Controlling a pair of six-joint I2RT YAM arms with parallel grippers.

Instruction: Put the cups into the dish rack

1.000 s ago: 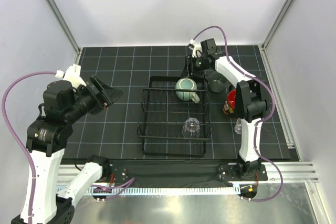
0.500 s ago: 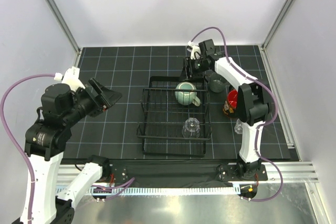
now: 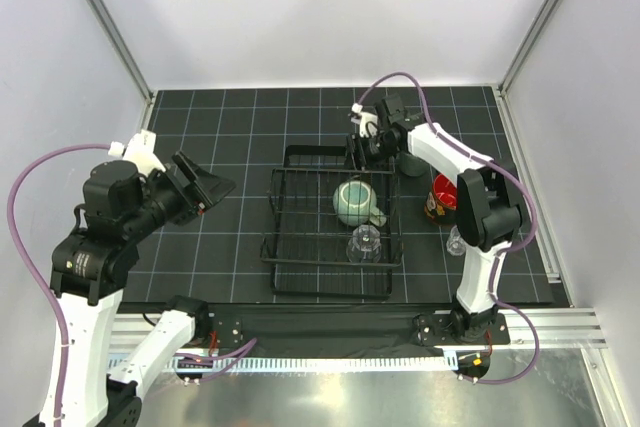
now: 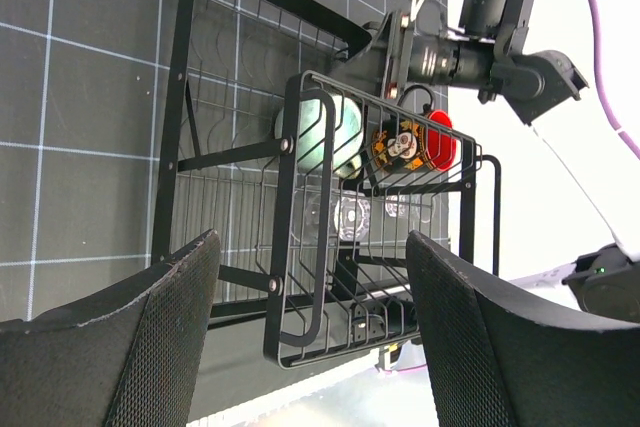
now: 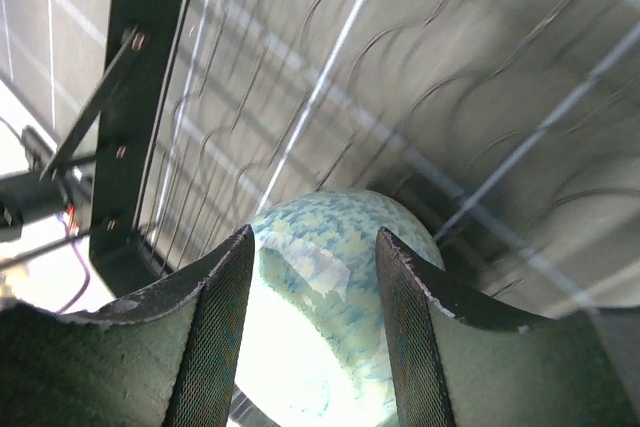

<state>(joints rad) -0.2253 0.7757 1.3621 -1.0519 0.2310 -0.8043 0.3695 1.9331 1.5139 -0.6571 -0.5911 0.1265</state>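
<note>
From above, your speckled pale-green mug (image 3: 352,202) has shifted nearer inside the dish rack (image 3: 330,295), pushed by the right gripper (image 3: 362,152) at the far rim; in the left wrist view the left gripper (image 4: 312,242) hangs spread and idle; in the right wrist view the fingers (image 5: 200,367) stand parted with the mug against their tips, so I judge that cup still being loaded.

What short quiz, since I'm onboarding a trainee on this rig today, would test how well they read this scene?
1. True or false: the pale-green mug lies inside the dish rack.
2. How many cups are inside the rack? A) one B) two C) four
3. Which gripper is at the rack's far rim, the left gripper or the right gripper?
Key: 1 true. 2 B, the mug and a clear glass. 3 the right gripper; the left one is open, off to the rack's left.
</note>
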